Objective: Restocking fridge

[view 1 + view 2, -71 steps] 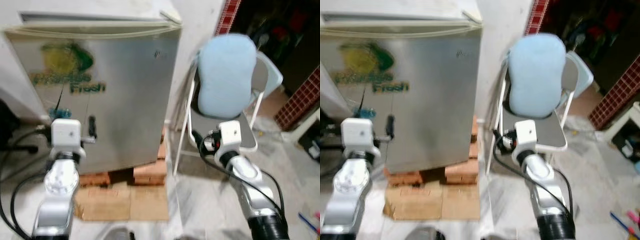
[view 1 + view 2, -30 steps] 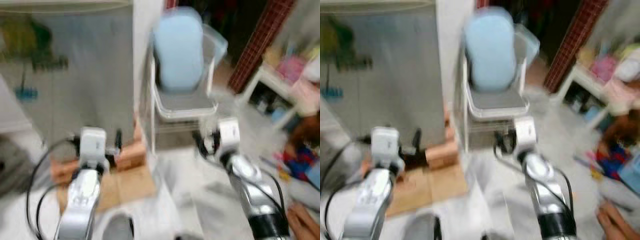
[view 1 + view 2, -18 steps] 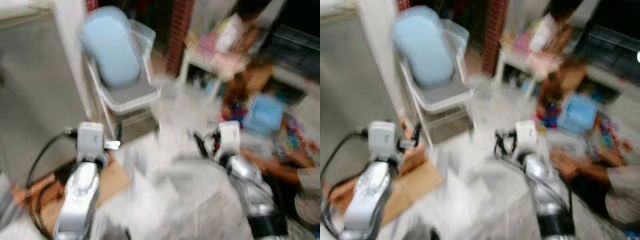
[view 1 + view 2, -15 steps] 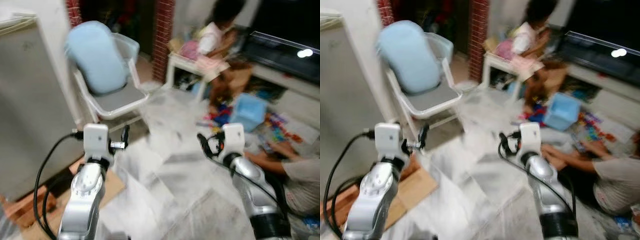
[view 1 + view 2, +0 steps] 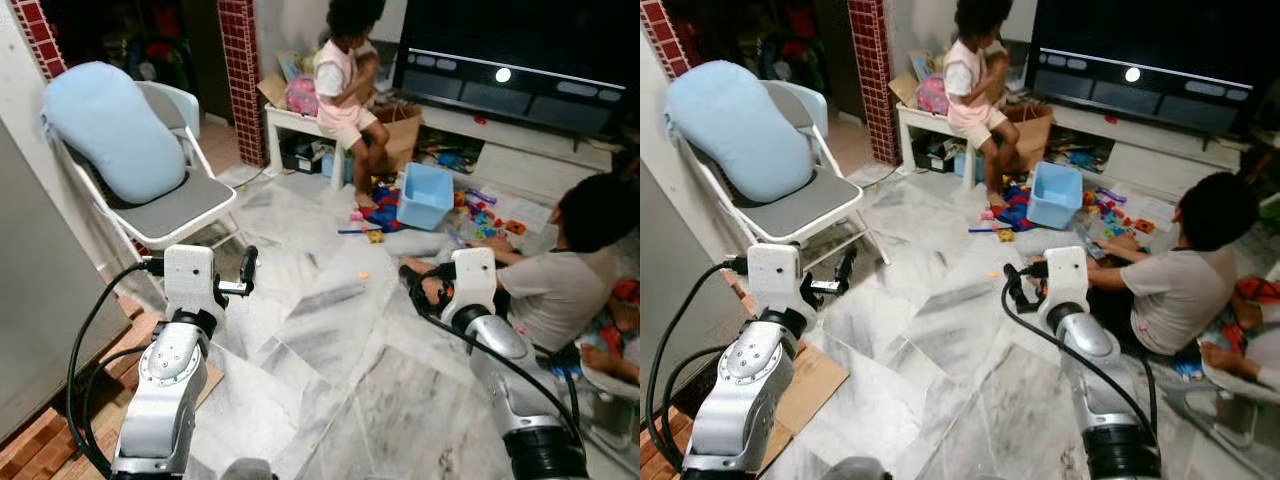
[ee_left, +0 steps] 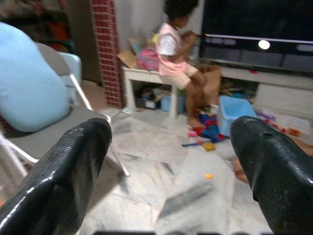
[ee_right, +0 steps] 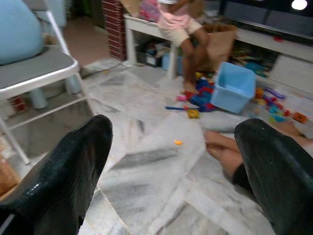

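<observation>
1. Left hand [image 6: 166,161]: raised over the marble floor [image 5: 330,360], fingers apart, holding nothing.
2. Right hand [image 7: 171,161]: raised over the same floor, fingers apart, holding nothing.
3. Fridge [image 5: 30,300]: only part of its grey front is visible, at the far left edge beside the folding chair [image 5: 170,205] that carries a blue cushion [image 5: 110,130].
4. Two people by the blue bin [image 5: 425,195] and scattered toys [image 5: 485,215].

Showing no readable text, label, brand, number or sign anywhere in these views.
</observation>
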Robot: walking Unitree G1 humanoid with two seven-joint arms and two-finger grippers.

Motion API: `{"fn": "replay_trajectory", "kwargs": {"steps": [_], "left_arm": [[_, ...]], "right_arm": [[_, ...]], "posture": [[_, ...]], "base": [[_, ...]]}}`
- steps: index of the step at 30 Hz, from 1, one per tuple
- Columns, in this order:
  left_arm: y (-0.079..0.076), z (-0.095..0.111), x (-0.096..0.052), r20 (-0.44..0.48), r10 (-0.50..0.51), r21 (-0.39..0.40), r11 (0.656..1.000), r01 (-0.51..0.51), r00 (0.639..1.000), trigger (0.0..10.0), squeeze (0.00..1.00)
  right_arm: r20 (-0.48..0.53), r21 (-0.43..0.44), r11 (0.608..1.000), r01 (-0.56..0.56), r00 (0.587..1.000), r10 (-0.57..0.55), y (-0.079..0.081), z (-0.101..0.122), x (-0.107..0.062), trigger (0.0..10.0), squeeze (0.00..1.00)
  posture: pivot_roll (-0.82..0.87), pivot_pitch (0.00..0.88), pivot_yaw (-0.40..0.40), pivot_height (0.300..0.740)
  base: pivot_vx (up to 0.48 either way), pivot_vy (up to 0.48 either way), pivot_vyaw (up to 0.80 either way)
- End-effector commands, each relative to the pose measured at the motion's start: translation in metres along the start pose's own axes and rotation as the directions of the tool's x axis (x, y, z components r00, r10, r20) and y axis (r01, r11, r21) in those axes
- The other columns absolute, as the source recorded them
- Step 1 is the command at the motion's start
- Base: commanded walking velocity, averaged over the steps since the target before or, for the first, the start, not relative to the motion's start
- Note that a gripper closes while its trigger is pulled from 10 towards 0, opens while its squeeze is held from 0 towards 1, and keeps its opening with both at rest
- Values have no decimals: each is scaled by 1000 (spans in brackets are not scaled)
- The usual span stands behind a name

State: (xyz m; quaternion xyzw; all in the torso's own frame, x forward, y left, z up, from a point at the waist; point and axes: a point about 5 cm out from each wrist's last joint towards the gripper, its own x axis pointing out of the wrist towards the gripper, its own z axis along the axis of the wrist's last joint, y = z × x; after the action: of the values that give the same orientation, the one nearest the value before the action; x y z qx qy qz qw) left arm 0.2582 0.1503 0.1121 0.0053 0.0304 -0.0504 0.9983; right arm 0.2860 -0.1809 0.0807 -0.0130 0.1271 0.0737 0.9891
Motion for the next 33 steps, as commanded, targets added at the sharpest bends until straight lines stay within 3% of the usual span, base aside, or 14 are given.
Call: {"fn": "replay_trajectory", "kwargs": {"steps": [1, 9, 17, 33], "left_arm": [[4, 1, 1, 0, 3, 9, 1000, -3, 1000, 10000, 0], [3, 1, 3, 4, -3, 3, 1000, 3, 1000, 10000, 0], [-4, 0, -1, 14, -79, -5, 997, 79, 997, 10000, 0], [-3, -2, 0, 15, -93, -22, 995, 94, 996, 10000, 0]], "right_arm": [[13, 8, 1000, -4, 1000, 4, 3, 5, 0, 10000, 0], [17, 30, 999, 23, 1000, -23, 2, 8, -10, 10000, 0], [15, 50, 997, 67, 998, -68, 2, 8, -16, 10000, 0], [6, 93, 989, 118, 993, -119, 1, 10, -17, 10000, 0]], "posture": [[14, 0, -48, 740], [0, 0, -49, 740], [-2, 0, -47, 740], [-11, 0, -43, 740]], "base": [[0, 480, -800], [0, 464, -800], [0, 0, -800], [0, 0, -800]]}}
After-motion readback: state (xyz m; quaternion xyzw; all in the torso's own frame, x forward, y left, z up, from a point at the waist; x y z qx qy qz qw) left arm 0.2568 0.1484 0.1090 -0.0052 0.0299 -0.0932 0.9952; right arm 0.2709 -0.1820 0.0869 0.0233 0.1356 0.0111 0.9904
